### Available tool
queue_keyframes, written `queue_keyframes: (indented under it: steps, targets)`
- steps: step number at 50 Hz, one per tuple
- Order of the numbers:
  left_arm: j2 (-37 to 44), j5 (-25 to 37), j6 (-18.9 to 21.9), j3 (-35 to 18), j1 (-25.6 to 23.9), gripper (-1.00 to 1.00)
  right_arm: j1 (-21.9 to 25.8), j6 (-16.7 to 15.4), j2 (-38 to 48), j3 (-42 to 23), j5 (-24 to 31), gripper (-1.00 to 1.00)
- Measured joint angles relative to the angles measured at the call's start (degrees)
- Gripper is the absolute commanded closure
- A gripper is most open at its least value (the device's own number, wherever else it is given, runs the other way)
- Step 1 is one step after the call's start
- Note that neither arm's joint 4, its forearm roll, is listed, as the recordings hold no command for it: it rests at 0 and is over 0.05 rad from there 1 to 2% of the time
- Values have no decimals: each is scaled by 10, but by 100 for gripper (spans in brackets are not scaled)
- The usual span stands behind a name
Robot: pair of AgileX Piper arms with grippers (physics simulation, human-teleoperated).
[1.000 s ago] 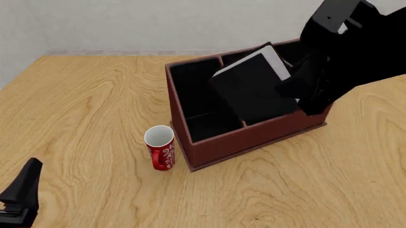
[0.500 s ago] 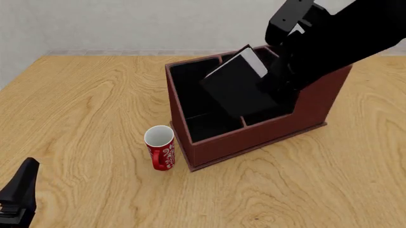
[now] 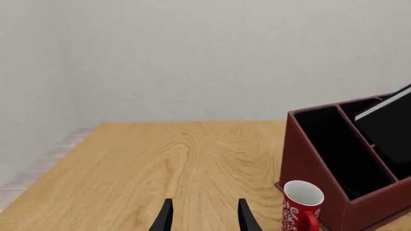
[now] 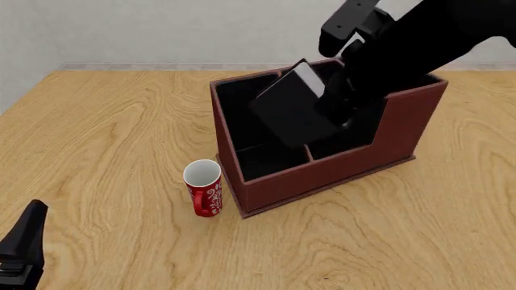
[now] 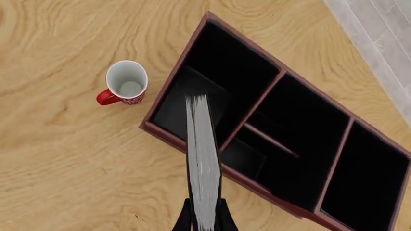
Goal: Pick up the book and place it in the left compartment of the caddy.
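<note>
The black book [image 4: 292,112] with white page edges hangs tilted above the reddish-brown caddy [image 4: 322,175], over the divider beside the left compartment [image 4: 241,115]. My right gripper [image 5: 204,220] is shut on the book [image 5: 203,159], seen edge-on in the right wrist view above the near wall of the left compartment [image 5: 231,67] of the caddy [image 5: 168,134]. My left gripper [image 3: 205,220] is open and empty, low over the table at the front left [image 4: 24,248]. In the left wrist view the caddy [image 3: 314,192] and the book [image 3: 391,130] show.
A red mug [image 4: 203,187] stands upright just left of the caddy's front left corner; it also shows in the right wrist view [image 5: 125,83] and the left wrist view [image 3: 301,207]. The black right arm [image 4: 419,42] reaches over the caddy's taller back end.
My right arm has carried the book to the left and lower over the caddy, from above the middle sections toward the left compartment. The left gripper has hardly moved.
</note>
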Motion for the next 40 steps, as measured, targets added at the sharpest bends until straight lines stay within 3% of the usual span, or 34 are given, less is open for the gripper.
queue_keyframes:
  steps: [14,40]
  targets:
    - [0,1,8,-1,1,-100,3,22,12,-4,-6,100]
    - [0,1,5,-1,6,-100,4,29,19,-8,-7,100]
